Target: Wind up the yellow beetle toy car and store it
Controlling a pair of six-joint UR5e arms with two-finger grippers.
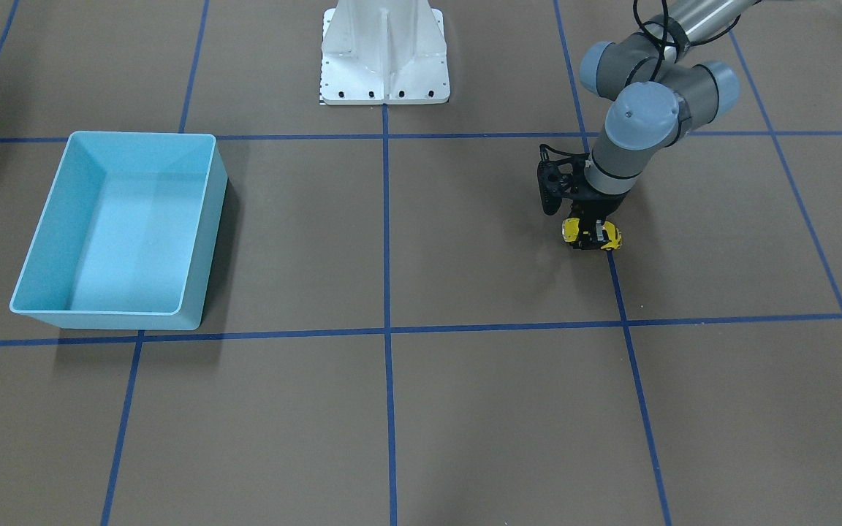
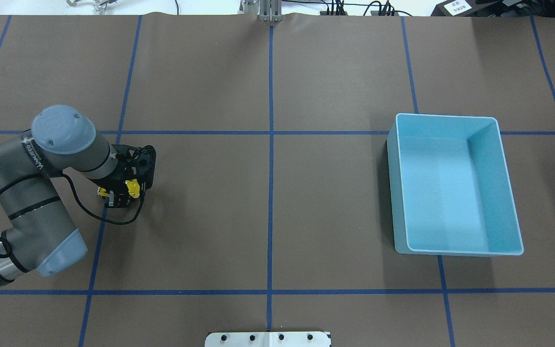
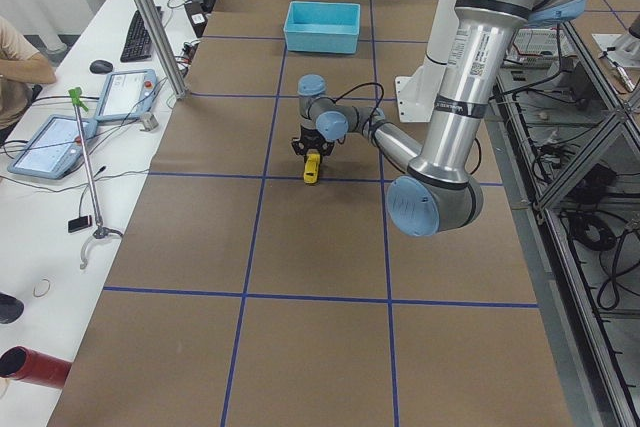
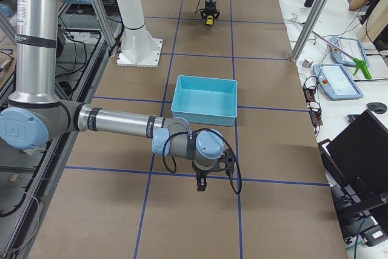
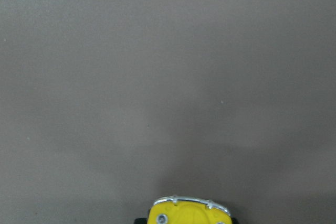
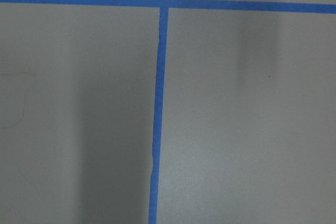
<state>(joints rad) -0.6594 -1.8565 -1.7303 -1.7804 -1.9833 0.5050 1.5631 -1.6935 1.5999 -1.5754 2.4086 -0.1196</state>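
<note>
The yellow beetle toy car (image 1: 611,236) sits low on the brown table on the robot's left side, on a blue tape line. My left gripper (image 1: 593,232) comes down over the car's middle with its black fingers closed on its sides. The overhead view shows the car (image 2: 133,188) under the gripper (image 2: 119,193). The left wrist view shows only the car's yellow end with chrome trim (image 5: 190,212) at the bottom edge. My right gripper (image 4: 202,184) shows only in the exterior right view, low over bare table near the bin; I cannot tell whether it is open or shut.
The light-blue bin (image 2: 393,193) stands empty on the robot's right side, far from the car; it also shows in the front view (image 1: 205,241). The white robot base (image 1: 384,58) is at the table's robot-side edge. Blue tape lines (image 6: 157,103) grid the brown table.
</note>
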